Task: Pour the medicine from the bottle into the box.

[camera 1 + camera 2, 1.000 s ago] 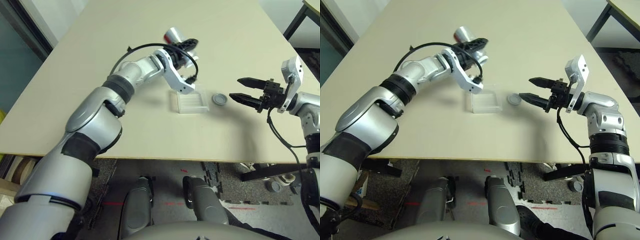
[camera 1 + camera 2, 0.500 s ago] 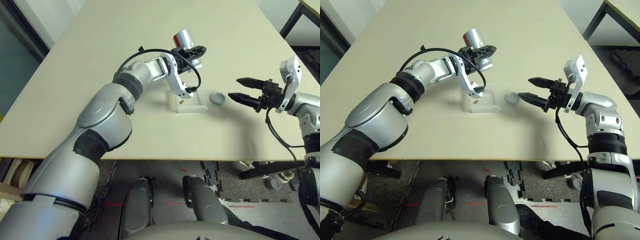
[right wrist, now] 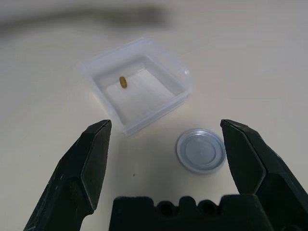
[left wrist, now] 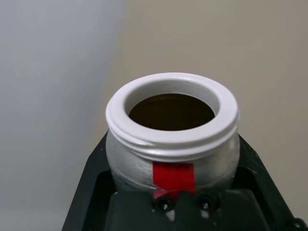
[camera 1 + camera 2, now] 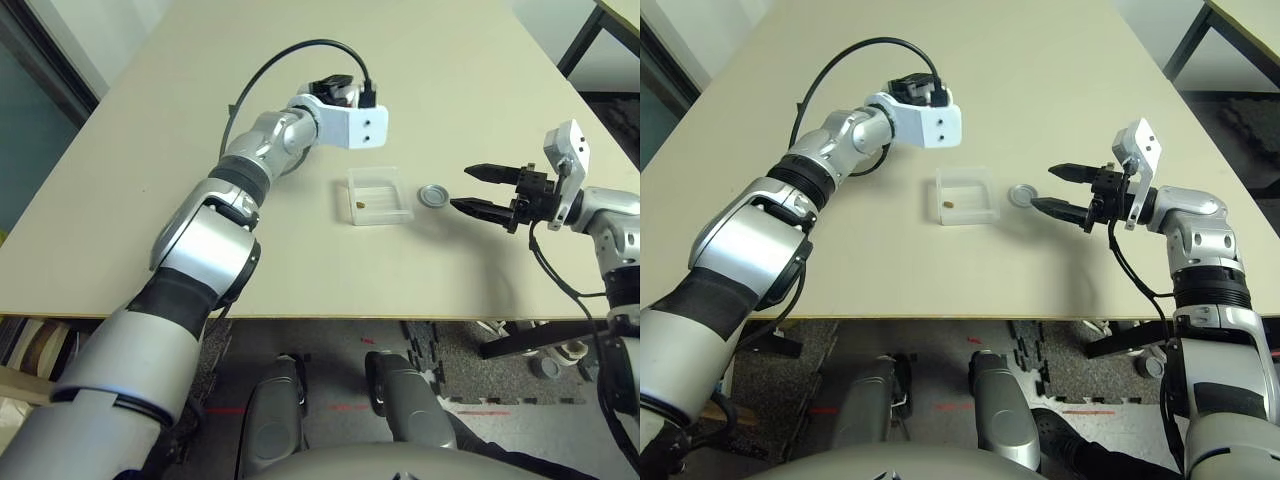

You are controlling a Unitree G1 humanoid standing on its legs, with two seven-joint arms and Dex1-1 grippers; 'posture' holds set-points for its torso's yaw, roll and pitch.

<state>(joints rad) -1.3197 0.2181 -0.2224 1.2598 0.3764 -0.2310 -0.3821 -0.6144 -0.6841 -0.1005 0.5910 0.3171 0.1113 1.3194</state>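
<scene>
My left gripper is shut on the bottle, a silver cylinder with a white rim, a red mark and a dark open mouth. In the head views that gripper is raised over the far side of the table, behind and left of the box, and its white wrist block hides the bottle. The box, a clear square tray, sits mid-table with the medicine, a small brownish pill, lying inside near its left wall. My right gripper hovers open just right of the box, which also shows between its fingers.
A flat round grey cap lies on the table between the box and my right gripper's fingertips. The beige table stretches bare in front. A dark table leg stands at the far right.
My left arm has swung the bottle up and back from over the box. The pill now lies in the box. My right gripper has stayed open and barely shifted.
</scene>
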